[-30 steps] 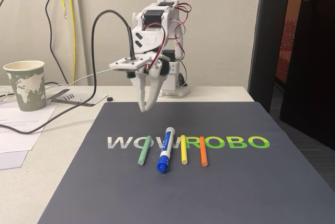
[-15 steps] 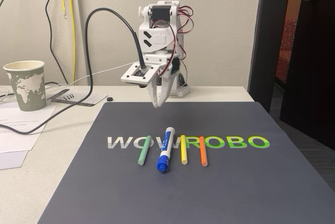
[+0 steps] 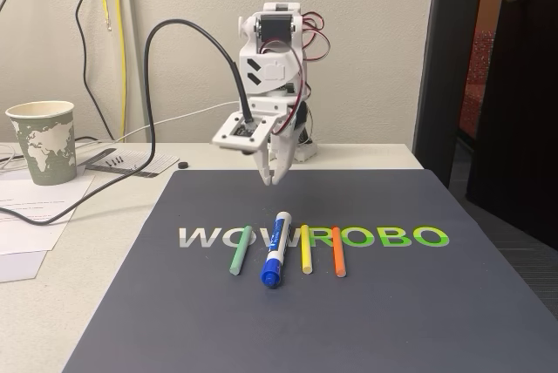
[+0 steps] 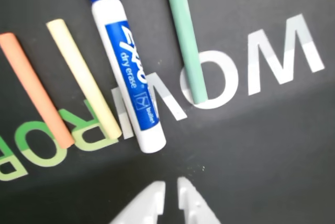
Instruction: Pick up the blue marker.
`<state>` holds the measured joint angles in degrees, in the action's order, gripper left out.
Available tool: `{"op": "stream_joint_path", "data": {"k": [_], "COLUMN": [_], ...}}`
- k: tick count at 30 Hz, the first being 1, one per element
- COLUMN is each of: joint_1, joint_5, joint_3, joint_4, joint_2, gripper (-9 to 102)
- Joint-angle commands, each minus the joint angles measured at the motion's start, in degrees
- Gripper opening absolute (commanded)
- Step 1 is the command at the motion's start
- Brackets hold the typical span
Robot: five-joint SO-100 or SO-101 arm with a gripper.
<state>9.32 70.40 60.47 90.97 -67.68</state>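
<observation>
The gripper [image 3: 272,179] hung above the far part of the dark mat [image 3: 366,303] with its two white fingers pointing down and drawn almost together, only a thin slit between the tips and nothing held; in the wrist view the same tips [image 4: 171,188] rose from the bottom edge, close side by side and empty. The blue marker [image 3: 275,248] lay flat on the mat nearer the camera than the gripper and well apart from it — its long axis ran roughly front to back in the fixed view, slightly slanted, the blue cap toward the camera and the white butt end toward the arm. In the wrist view the blue marker [image 4: 128,72] ran from the top edge down to just above and left of the fingertips, cap at the top, white end nearest the jaws. A thin green stick [image 3: 240,250] lay just left of it in the fixed view, a yellow stick [image 3: 306,249] and an orange stick [image 3: 337,252] to its right, all four across the printed lettering. A paper cup [image 3: 42,141] with a world-map print stood on the table [image 3: 52,303] at far left — its inside could not be seen.
</observation>
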Motion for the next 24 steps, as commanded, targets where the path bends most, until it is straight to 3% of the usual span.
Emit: {"op": "stream_joint_path", "data": {"k": [1,10,18,24], "joint_1": [0.7,1.1,1.2,1.2], "joint_5": [-0.2,-0.4,-0.8,-0.8], "joint_3": [-7.8,-8.4,-26.1,-27.2], "joint_4": [3.9,2.7,13.4,12.9], "joint_2": [1.8,2.7,12.5,13.2], "gripper": [3,3,3,3]}}
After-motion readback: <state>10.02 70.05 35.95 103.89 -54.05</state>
